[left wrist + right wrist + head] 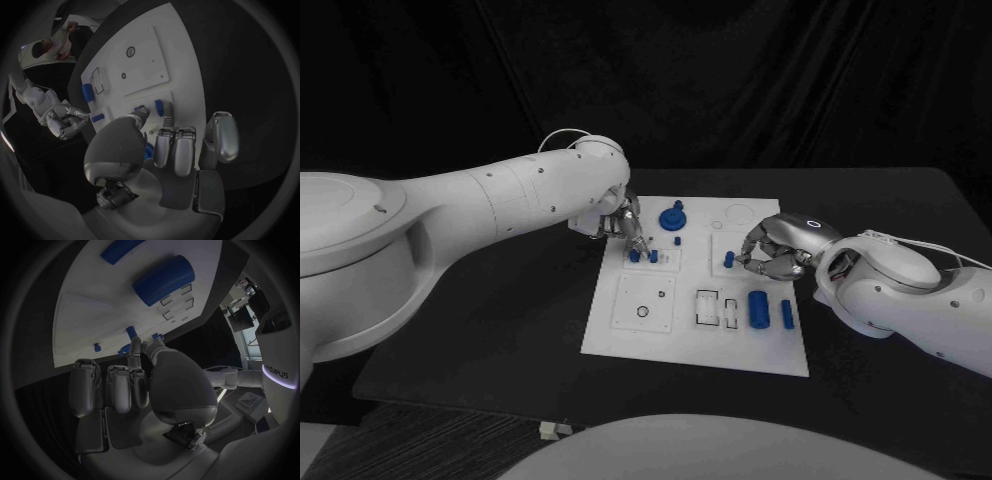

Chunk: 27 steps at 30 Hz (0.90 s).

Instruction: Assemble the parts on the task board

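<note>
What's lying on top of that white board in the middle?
On the task board sit small blue parts: a round knobbed piece, a thick cylinder, a slimmer bar. The left hand and right hand cover other spots.

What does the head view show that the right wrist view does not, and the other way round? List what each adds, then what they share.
Head view, not the right wrist view: the left robot hand over the board's far side, a round blue knobbed part and a black ring.
Right wrist view, not the head view: the palm side of the right robot hand, its fingertips close to a small upright blue peg.
Both: the white task board, the large blue cylinder and the right robot hand.
</note>
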{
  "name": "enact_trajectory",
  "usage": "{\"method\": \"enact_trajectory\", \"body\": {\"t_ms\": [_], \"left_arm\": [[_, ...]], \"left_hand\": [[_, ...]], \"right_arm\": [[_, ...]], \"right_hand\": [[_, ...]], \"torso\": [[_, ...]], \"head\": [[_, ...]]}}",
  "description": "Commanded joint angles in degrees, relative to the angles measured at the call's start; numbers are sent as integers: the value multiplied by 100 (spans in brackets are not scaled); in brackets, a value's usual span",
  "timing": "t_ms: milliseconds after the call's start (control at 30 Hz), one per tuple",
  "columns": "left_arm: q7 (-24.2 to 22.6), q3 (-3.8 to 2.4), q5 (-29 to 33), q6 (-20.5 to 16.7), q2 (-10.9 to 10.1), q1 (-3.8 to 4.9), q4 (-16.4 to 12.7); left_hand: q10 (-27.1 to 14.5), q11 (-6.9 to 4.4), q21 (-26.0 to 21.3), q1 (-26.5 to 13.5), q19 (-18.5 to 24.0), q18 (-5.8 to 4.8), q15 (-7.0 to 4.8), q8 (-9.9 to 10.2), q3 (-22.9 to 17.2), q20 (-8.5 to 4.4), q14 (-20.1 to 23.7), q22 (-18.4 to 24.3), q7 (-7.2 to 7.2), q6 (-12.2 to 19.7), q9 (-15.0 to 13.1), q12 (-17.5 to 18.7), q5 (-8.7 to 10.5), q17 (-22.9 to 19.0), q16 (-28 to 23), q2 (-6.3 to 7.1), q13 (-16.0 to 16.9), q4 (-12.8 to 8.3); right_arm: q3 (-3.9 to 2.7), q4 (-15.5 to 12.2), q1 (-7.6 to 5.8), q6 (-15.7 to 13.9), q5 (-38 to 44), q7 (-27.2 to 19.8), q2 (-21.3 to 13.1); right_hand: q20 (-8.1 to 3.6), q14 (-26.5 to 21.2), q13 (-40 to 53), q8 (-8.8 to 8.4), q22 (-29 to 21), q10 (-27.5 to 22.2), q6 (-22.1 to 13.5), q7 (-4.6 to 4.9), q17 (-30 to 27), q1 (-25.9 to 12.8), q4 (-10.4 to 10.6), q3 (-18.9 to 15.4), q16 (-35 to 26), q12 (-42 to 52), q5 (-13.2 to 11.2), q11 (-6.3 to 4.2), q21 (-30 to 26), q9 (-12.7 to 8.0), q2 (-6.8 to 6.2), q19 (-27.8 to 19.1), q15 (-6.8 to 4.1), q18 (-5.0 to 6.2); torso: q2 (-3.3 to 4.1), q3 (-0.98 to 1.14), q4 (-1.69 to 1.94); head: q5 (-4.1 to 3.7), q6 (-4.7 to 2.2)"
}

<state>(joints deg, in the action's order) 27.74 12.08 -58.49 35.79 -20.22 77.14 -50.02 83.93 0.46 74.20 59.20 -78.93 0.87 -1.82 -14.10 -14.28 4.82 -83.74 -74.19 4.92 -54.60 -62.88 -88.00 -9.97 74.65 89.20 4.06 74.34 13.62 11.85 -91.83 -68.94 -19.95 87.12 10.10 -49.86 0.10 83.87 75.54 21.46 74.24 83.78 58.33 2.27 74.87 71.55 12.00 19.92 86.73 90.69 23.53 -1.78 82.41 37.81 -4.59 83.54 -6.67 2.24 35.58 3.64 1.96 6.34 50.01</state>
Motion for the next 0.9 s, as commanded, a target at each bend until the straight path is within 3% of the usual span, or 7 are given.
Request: {"method": "enact_trajectory", "body": {"t_ms": [33, 167, 533, 600, 667, 900], "left_arm": [[-54, 0, 11, -122, -18, -17, -22], [-132, 0, 11, -233, -46, -17, -45], [-405, 0, 11, -502, -135, -16, -144], [-453, 0, 11, -550, -162, -16, -167], [-503, 0, 11, -591, -190, -15, -189], [-704, 0, 11, -744, -283, -9, -263]], "left_hand": [[361, 60, -68, -55, 44, 320, 29, -53, 311, 5, -626, -1041, 1, 351, -170, 93, 88, 1535, 80, -13, 1383, 57], [374, 77, -62, -40, 34, 318, 41, -100, 441, 14, -626, -1043, 24, 501, -343, 77, 253, 1535, 80, -34, 1393, 174], [385, 99, -61, -58, 30, 317, 59, -91, 522, 28, -626, -1044, 52, 642, -416, 63, 266, 1535, 80, -102, 1402, 277], [390, 102, -54, -58, 25, 315, 61, -87, 529, 30, -626, -1047, 55, 655, -421, 57, 242, 1535, 80, -116, 1406, 283], [393, 108, -51, -30, 22, 314, 67, -76, 551, 38, -626, -1048, 58, 671, -429, 52, 48, 1535, 80, -153, 1409, 283], [383, 110, -62, 29, 31, 318, 72, -47, 564, 44, -626, -1044, 58, 658, -413, 62, -160, 1535, 80, -208, 1403, 279]], "right_arm": [[-4, 2, 12, 25, 10, 76, 5], [-4, 4, 12, 26, 10, 77, 3], [-4, 4, 12, 26, 10, 76, -3], [-4, 5, 12, 28, 10, 75, -4], [-4, 8, 12, 30, 10, 75, -4], [-4, 30, 13, 33, 10, 72, 7]], "right_hand": [[16, 433, 1446, -134, 1280, 622, -83, -12, 559, 104, -44, 83, -111, -69, 150, -1, -103, 8, 33, 197, 41, -3], [16, 433, 1446, -134, 1280, 622, -83, -12, 559, 104, -44, 83, -111, -69, 150, -1, -103, 8, 33, 197, 41, -3], [18, 433, 1446, -141, 1277, 622, -90, -9, 560, 106, -49, 87, -111, -69, 151, 2, -113, 6, 36, 192, 43, 0], [18, 433, 1446, -141, 1277, 622, -90, -9, 560, 106, -49, 87, -111, -69, 151, 2, -113, 6, 36, 192, 43, 0], [18, 433, 1446, -145, 1277, 622, -95, -7, 558, 107, -50, 88, -112, -69, 152, 3, -112, 4, 36, 193, 43, -1], [18, 433, 1446, -145, 1277, 622, -95, -7, 558, 107, -50, 88, -112, -69, 152, 3, -112, 4, 36, 193, 43, -1]], "torso": [[1, 0, 2], [1, 0, 1], [0, 0, 3], [-1, 1, 3], [-1, 1, 1], [0, 1, 2]], "head": [[1, -1], [-8, -1], [-16, -1], [-24, -1], [-16, -1], [-7, -1]]}}
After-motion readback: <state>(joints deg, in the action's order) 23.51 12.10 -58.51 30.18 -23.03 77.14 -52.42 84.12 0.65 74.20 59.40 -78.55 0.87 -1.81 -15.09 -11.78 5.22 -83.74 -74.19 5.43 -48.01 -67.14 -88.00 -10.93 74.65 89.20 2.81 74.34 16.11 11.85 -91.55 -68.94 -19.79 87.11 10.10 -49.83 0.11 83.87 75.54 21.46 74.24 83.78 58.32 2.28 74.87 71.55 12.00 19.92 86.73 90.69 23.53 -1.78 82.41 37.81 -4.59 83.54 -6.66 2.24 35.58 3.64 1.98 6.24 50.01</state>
